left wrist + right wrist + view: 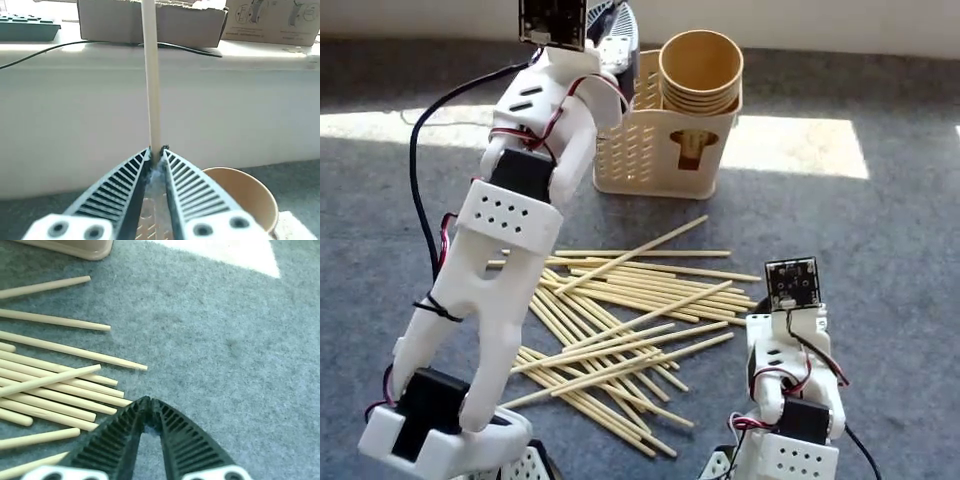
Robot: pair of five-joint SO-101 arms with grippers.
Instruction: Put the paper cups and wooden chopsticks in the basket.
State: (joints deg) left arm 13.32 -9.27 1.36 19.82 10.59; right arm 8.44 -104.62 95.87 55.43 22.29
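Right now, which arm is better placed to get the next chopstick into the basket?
Left. The left gripper is shut on a chopstick up beside the basket and cups. The right gripper is shut, empty, low by the pile.

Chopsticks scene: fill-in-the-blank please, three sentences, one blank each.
1. The left gripper is shut on an upright ____.
2. The cups sit stacked inside the ____.
3. The right gripper is shut and holds ____.
Missing words: chopstick; basket; nothing.
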